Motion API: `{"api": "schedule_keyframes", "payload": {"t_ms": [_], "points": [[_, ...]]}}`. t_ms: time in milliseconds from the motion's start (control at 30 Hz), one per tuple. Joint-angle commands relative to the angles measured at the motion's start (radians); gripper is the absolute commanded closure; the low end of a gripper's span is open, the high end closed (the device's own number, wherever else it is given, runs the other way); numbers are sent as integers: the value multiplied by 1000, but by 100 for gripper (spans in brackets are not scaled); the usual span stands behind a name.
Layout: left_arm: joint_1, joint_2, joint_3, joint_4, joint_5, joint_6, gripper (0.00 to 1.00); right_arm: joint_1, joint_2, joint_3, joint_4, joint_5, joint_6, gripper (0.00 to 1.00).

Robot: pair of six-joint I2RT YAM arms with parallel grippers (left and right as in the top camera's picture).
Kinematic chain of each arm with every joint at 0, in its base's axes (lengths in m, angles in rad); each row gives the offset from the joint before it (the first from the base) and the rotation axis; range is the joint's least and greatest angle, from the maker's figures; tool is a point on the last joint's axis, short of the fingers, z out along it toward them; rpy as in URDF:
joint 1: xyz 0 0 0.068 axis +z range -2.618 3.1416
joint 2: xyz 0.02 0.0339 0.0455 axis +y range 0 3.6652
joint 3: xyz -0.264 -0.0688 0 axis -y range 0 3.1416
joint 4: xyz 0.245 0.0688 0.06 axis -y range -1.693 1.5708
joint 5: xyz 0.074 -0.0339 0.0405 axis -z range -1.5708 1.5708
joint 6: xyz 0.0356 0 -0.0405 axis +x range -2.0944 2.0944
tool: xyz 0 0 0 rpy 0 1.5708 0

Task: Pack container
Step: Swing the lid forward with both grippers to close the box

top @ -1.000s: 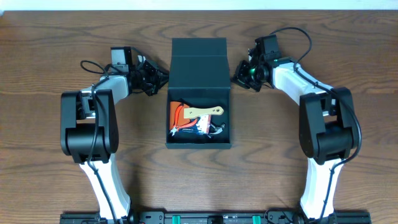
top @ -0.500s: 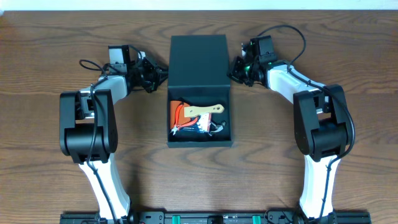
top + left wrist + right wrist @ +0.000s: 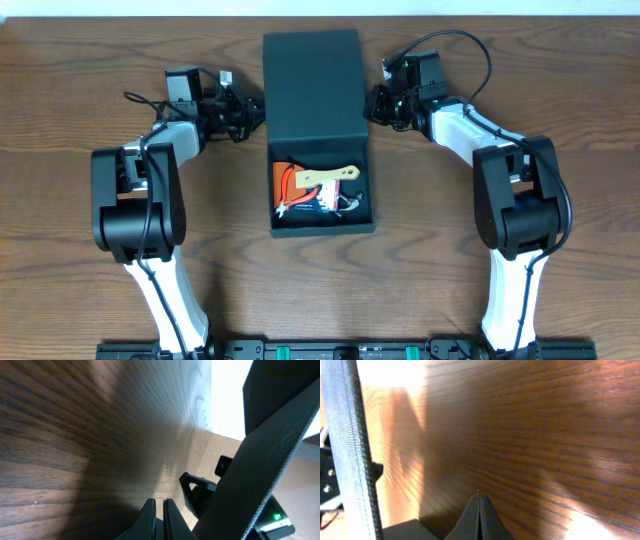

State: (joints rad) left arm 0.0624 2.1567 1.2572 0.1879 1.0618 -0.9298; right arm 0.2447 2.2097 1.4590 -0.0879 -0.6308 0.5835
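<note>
the container (image 3: 322, 230) sits mid-surface between the two arms, its body open, a wooden-handled tool (image 3: 330, 179) and orange items (image 3: 282, 182) inside. its flap lid (image 3: 312, 85) appears lifted at the far side. the left end effector (image 3: 257, 112) and right end effector (image 3: 372, 103) flank the lid's side edges, each with fingers together and clamped on nothing. with only closed tips against thin edges, the lid could slip off one and fall back, or an uneven push could twist the box across the surface (image 3: 70, 90). the tool handle may also block the lid from closing.
</note>
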Motion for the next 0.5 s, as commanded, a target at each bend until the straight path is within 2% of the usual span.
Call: {"api": "schedule_keyframes", "payload": {"t_ms": [0,333,467], "points": [[-7,-37,24,1,121,74,95,24,-90,13,-6,-75,-76,99],[26,-146,24,-61,142,105,95,23,-212,13,-130,-53,-183,99],[21,-210,24,-194,98,169,95,23,-244,13,-174,-54,-189,99]]}}
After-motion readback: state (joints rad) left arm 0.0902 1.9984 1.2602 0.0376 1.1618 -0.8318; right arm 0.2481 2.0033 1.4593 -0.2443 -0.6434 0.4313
